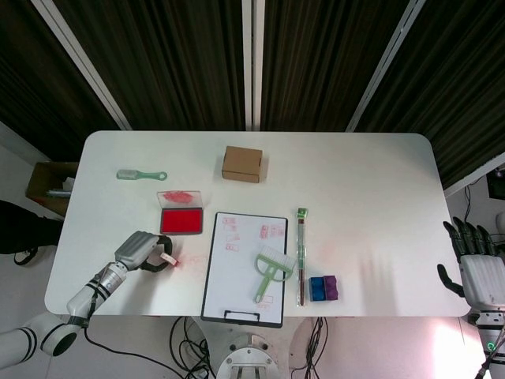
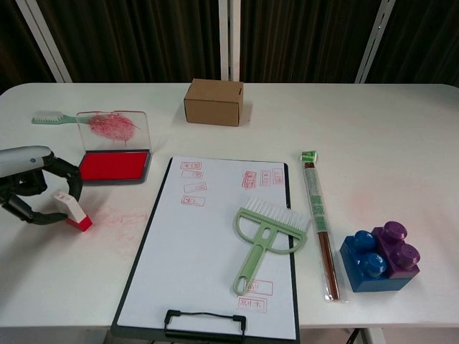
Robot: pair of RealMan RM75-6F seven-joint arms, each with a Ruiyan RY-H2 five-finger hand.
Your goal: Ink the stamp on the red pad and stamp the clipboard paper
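The white stamp with a red base [image 2: 70,210] leans tilted on the table, left of the clipboard, loose between the fingers of my left hand [image 2: 29,186]. In the head view the same left hand [image 1: 140,251] covers only part of the stamp [image 1: 168,257]. The red ink pad [image 2: 113,165] lies just behind, its clear lid [image 2: 112,127] standing open. On the clipboard [image 2: 140,269] the paper [image 2: 201,244] carries several red stamp marks. My right hand [image 1: 477,268] hangs open beyond the table's right edge, holding nothing.
A green brush [image 2: 264,233] lies on the clipboard paper. Wrapped chopsticks [image 2: 319,215] and a blue and purple block [image 2: 380,256] sit to its right. A cardboard box [image 2: 214,102] and a green toothbrush [image 2: 54,118] are at the back. Faint red smudges [image 2: 122,217] mark the table by the stamp.
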